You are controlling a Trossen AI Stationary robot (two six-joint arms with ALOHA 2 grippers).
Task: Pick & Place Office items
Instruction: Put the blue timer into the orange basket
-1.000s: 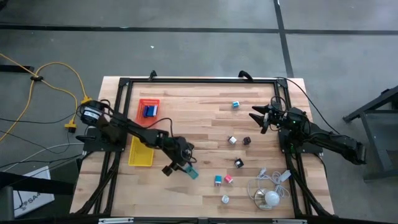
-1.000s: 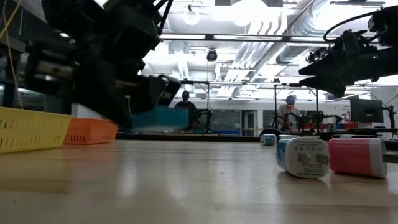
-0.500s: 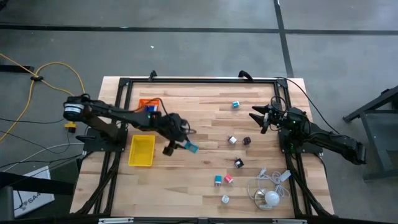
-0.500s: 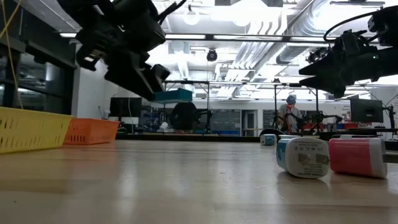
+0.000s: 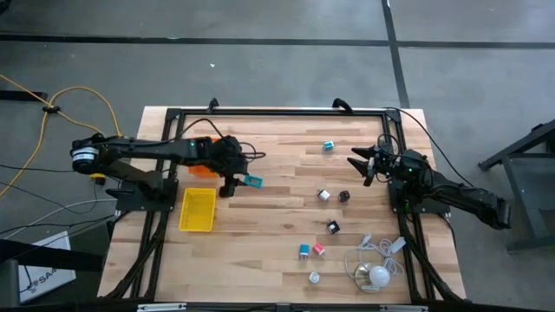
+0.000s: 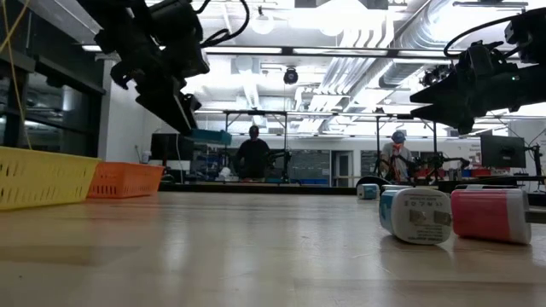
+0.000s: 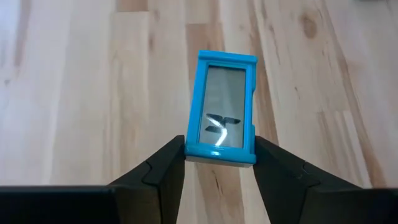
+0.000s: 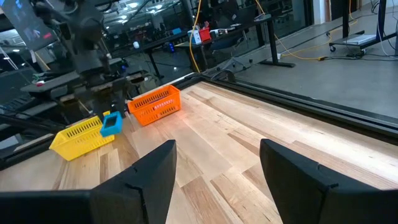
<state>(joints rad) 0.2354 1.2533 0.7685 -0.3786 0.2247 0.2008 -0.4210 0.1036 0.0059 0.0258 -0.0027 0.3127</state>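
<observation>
Left gripper (image 7: pixel 219 163) pinches a blue block (image 7: pixel 222 116) above bare wood, high view places it beside the orange tray (image 5: pixel 199 146), right gripper (image 8: pixel 214 163) spread, idle at table's right edge

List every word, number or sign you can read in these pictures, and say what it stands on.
"SA": the start of dark lettering on the white box in the high view's lower left corner; the rest is unreadable.
Grey print on the white rounded block: too small to read.
A glinting mark on the window of the blue rectangular block held by the left gripper: no letters.
</observation>
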